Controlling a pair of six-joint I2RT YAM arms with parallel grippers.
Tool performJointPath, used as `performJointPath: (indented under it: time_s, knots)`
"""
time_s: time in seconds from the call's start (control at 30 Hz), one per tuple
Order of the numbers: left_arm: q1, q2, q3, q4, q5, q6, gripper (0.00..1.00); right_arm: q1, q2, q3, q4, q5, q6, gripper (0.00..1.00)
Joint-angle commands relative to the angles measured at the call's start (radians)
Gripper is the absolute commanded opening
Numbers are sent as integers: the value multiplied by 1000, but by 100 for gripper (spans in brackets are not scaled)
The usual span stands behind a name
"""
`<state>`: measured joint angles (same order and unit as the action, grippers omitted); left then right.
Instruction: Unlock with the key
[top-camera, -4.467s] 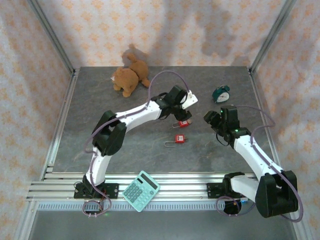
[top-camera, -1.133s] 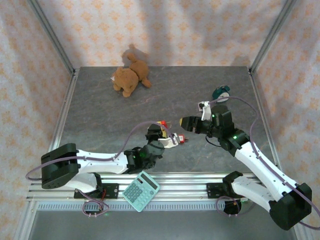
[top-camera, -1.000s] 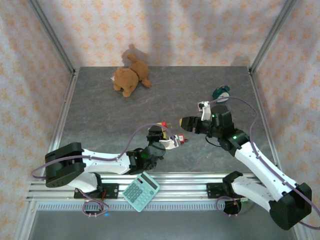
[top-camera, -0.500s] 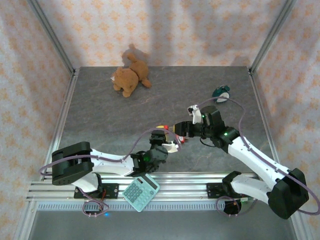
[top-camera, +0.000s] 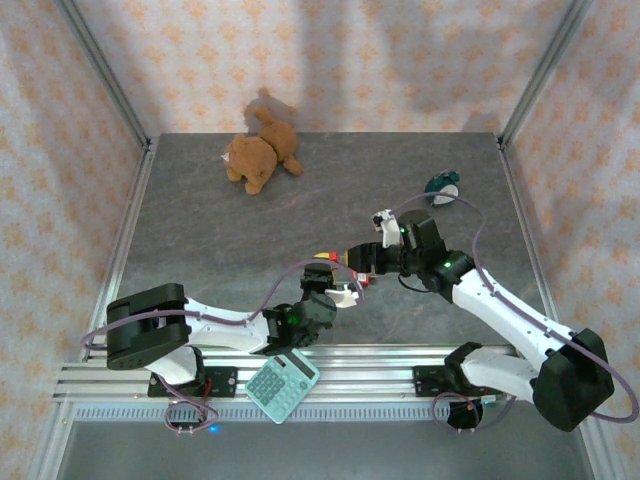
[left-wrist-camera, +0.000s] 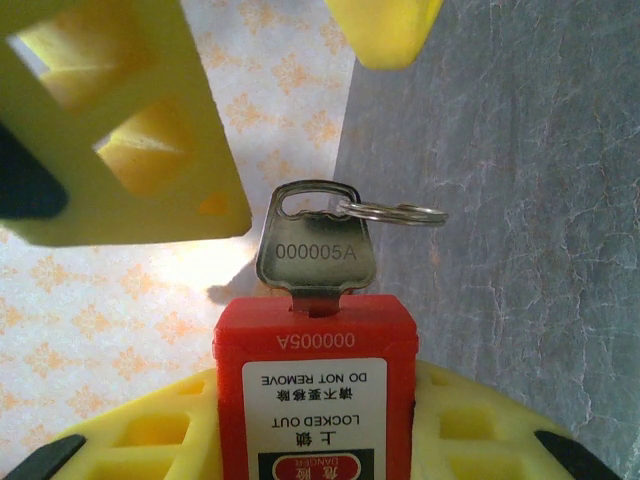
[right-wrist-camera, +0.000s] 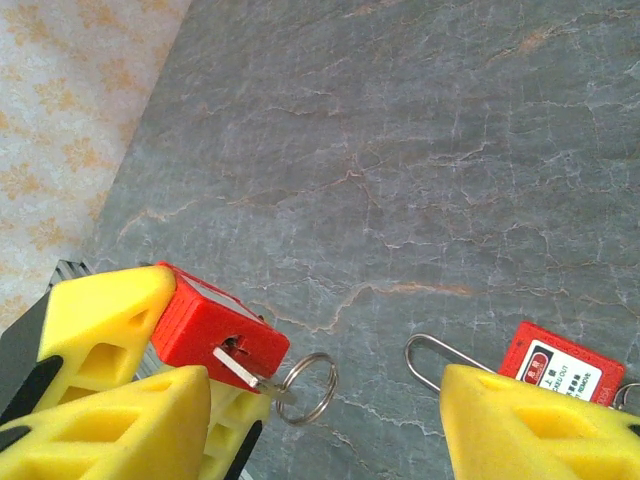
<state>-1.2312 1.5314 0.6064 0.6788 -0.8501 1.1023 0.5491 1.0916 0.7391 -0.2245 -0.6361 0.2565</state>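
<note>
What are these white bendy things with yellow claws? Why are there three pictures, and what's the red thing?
They are two robot arms with yellow pinchers. One picture looks down from above. The other two come from small cameras on each wrist. On the grey table are a teddy bear, a little clock and a spare padlock. A calculator sits at the front edge. The left gripper pinches a red padlock with a key in it. The right gripper is open, close to that key.

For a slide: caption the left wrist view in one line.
Left hand holding a red padlock, key inserted, right hand open just beyond the key.
</note>
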Motion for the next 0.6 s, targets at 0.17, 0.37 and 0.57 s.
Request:
performJointPath:
  time_s: [0.17,0.37,0.57]
  knots:
    - [-23,10,-11,77,-41,33,23,7,26,45,4,37,-7,61]
    - [-26,8,-15,87,-44,41,23,7,42,48,2,46,-5,61]
    - [-31,12,-23,140,-52,73,22,6,51,51,-12,59,-5,61]
